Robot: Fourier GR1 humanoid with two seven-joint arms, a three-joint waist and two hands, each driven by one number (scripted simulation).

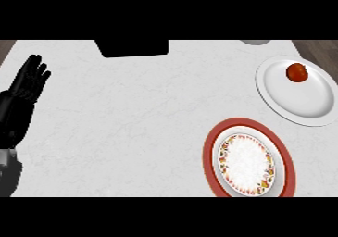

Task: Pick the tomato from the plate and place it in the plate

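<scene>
A white marbled tabletop (130, 115) carries a small round red tomato (297, 72), which sits near the top of a plain white round plate (308, 104) at the far right. Just below it lies a red-rimmed patterned plate (214, 152). The black left hand (21, 92) rests at the left edge, fingers straight and apart.

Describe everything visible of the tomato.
The tomato is small, round and red-orange, with smooth, slightly glossy skin, and looks whole. It rests on the plain white plate at the far right of the counter, in that plate's upper part, inside the rim. Only the plate touches it; the left hand shows far off at the view's left edge.
</scene>
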